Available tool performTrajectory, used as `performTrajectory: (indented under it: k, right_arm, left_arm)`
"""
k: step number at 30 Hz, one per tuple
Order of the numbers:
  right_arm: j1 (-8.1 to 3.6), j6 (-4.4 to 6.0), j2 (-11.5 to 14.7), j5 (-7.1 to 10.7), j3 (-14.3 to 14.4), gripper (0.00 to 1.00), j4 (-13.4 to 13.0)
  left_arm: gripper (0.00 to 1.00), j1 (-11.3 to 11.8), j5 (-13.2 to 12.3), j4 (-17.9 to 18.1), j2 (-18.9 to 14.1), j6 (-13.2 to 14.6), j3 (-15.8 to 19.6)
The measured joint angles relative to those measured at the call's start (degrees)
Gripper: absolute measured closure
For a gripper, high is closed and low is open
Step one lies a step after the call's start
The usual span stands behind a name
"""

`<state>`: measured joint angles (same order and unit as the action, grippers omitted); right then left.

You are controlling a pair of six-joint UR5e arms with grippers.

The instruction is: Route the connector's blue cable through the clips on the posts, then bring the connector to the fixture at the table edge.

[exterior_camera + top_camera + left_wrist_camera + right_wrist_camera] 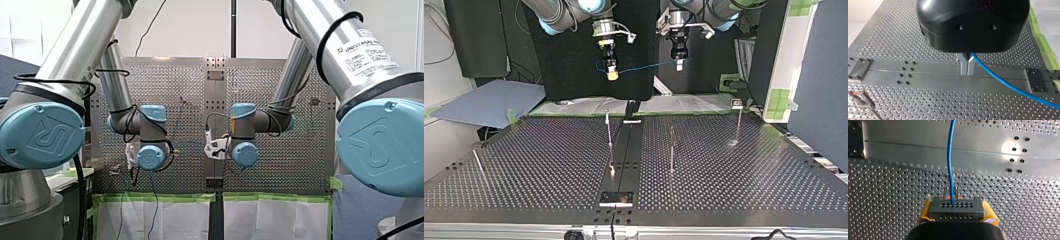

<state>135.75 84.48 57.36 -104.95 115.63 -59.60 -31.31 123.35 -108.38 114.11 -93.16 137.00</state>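
Observation:
In the top view both grippers hang high above the perforated table. My right gripper, at that view's left, is shut on the grey connector, which sits between its yellow pads. The blue cable runs nearly level from it to my left gripper, at that view's right. In the left wrist view the metal fingers of my left gripper are shut on the blue cable, which trails away beside them. The blue cable leaves a hole near the connector's middle.
Thin posts stand on the table: one by the centre strip, one beside it, one farther right, one leaning at the left. A plate lies at the near edge. A clip post shows below my left gripper.

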Motion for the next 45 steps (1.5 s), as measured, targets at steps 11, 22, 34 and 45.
performTrajectory:
  k: [11,22,34,45]
  right_arm:
    - [0.0,0.0,0.0,0.0,0.0,1.0,0.0]
    - [0.0,0.0,0.0,0.0,0.0,1.0,0.0]
    - [0.0,0.0,0.0,0.0,0.0,1.0,0.0]
    - [0.0,0.0,0.0,0.0,0.0,1.0,0.0]
  left_arm:
    - [0.98,0.0,0.0,0.0,0.0,0.0,0.0]
    - [0.98,0.0,0.0,0.0,0.0,0.0,0.0]
    - [0.45,0.0,0.0,0.0,0.0,0.0,0.0]
    - [0.25,0.0,0.0,0.0,0.0,0.0,0.0]
